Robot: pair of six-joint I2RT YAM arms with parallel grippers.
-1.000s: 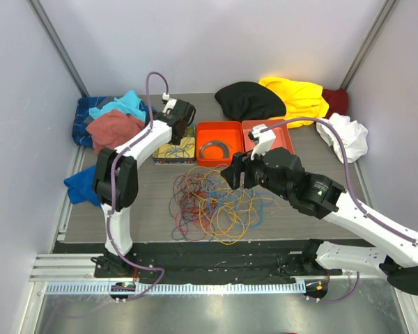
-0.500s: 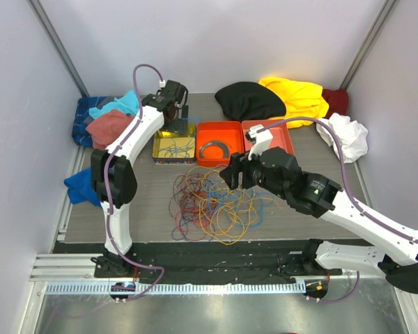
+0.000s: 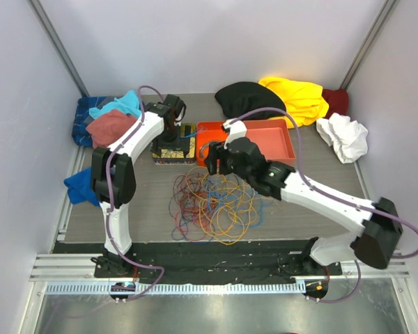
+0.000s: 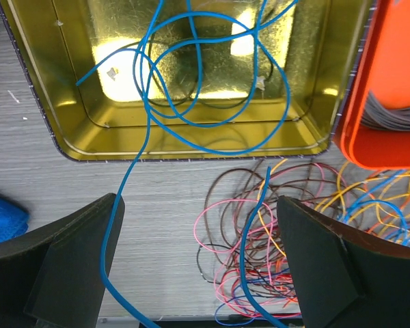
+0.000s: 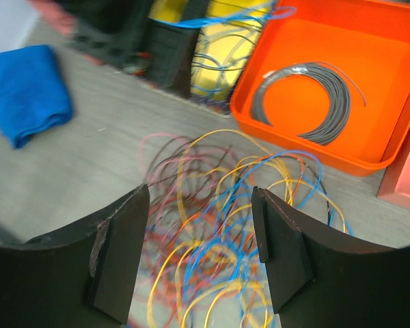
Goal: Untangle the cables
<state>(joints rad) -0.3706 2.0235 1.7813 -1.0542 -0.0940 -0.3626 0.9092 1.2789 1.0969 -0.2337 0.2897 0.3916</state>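
Now the tangle of thin yellow, orange, blue and red cables (image 3: 212, 205) lies on the grey counter (image 3: 143, 202) at six o'clock from the partly open, empty right claw (image 3: 214, 163), nearer it than the fully open, empty left claw (image 4: 199, 225).

Bare table (image 3: 143, 198) lying open left of cables (image 3: 212, 205), easy lane there, blue cloth (image 3: 80, 184) bounding its far side. Gold tin (image 4: 75, 133) and orange tray (image 5: 369, 102) crowding just behind them. Blue cable (image 4: 133, 178) trailing out of tin, crossing gap between left gripper (image 4: 197, 205) fingers.
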